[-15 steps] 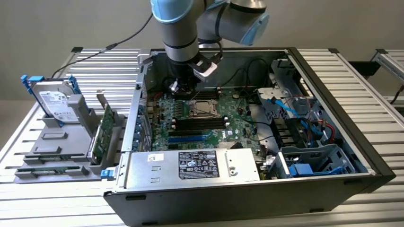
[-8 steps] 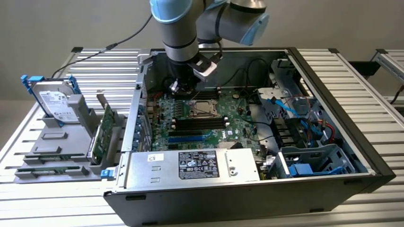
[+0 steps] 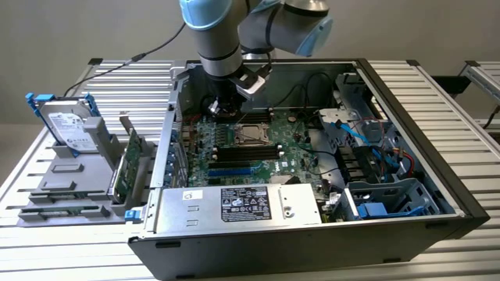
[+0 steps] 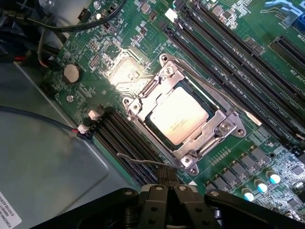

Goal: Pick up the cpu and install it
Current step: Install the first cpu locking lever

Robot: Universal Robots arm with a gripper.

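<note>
Silver metal caught the light just ahead of my pincer [image 4: 164, 191]: the cpu [image 4: 177, 116] lay flat in its socket frame [image 4: 183, 119] on the green motherboard [image 4: 224, 52], the frame's screws around its corners and a thin retention lever [image 4: 138, 161] lying loose between the socket and my fingertips. My fingers were clenched tight together with nothing between them, so the chip sat apart from me, below and a little forward of my tips. Working from the exterior view's left, the hard drive [image 3: 69, 126] in its blue bracket and the green card boards [image 3: 129, 161] stood in a grey holder well away from me, outside the open computer case [image 3: 437, 175]; my own arm [image 3: 215, 41] came down steeply from above into the case, wrist turned so the pincer [image 3: 221, 109] pointed almost straight down at the board, just beside the socket [image 3: 252, 133] and on its far-left corner in that view; farther right lay the blue cables [image 3: 352, 126] and drive bays. Judging the step, the chip looked seated, so doing it well meant checking that it lay level in the frame, keeping my closed tips off its bare top, and pressing only on the lever or frame, squarely and slowly, so nothing skidded across the nearby memory slots [image 4: 128, 138].
</note>
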